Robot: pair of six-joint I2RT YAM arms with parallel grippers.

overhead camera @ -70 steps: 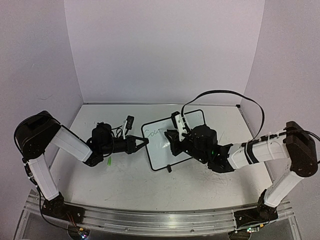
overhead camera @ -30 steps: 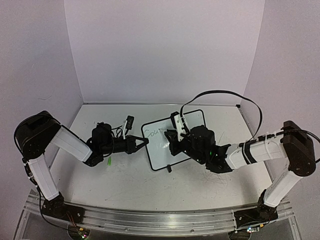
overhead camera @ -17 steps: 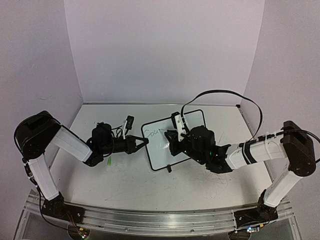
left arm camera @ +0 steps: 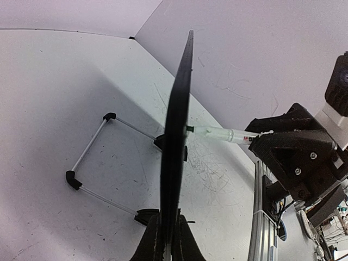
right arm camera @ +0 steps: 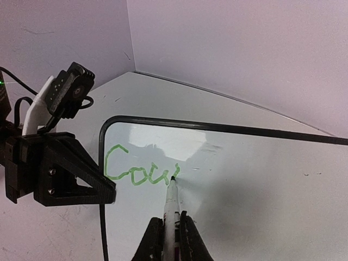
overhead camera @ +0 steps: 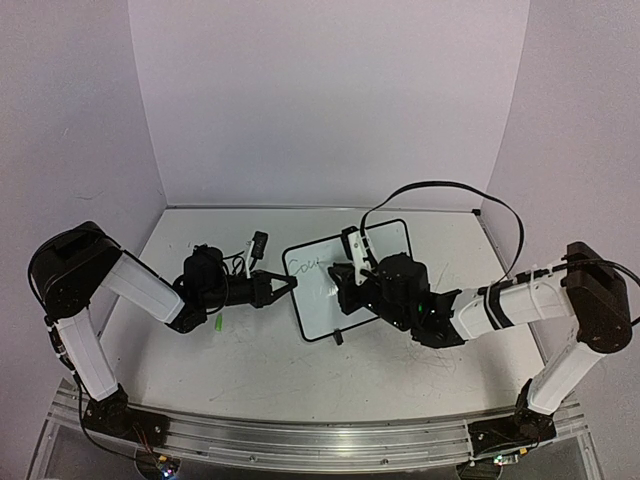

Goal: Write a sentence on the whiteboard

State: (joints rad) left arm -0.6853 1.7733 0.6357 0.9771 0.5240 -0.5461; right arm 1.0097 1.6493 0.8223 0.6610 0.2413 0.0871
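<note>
Right end effector (right arm camera: 170, 232) is clamping shut on a slim white-barrelled marker (right arm camera: 172, 204), gripping it well back from the black tip. The tip is pressing on the small white whiteboard with a thin black frame (right arm camera: 255, 179). Just left of the tip, green handwritten letters (right arm camera: 136, 169) are reading "Cou", with a fourth letter only begun. Most of the sentence is not yet written.

At the board's left edge, the left end effector (left arm camera: 167, 239) is pinching the frame tight between its fingers, bracing it. Behind the panel, a thin white wire stand with black corner feet (left arm camera: 89, 163) is propping it at a lean near the middle of the scuffed white table (overhead camera: 250, 380).

Risks, as judged:
- **Marker slip:** with the grip so far from the tip, a hard stroke could be tilting or sliding the marker in the fingers, leaving skipped or wobbling lines.
- **Board shift:** pressure on the face is loading a one-edge pinch, so the board could be pivoting about it or skating on its feet, breaking contact mid-letter.
- **Flex:** writing rightward is carrying the tip away from the braced edge, where give is likely greater.
- **Smearing:** a low wrist could be smudging wet ink.
</note>
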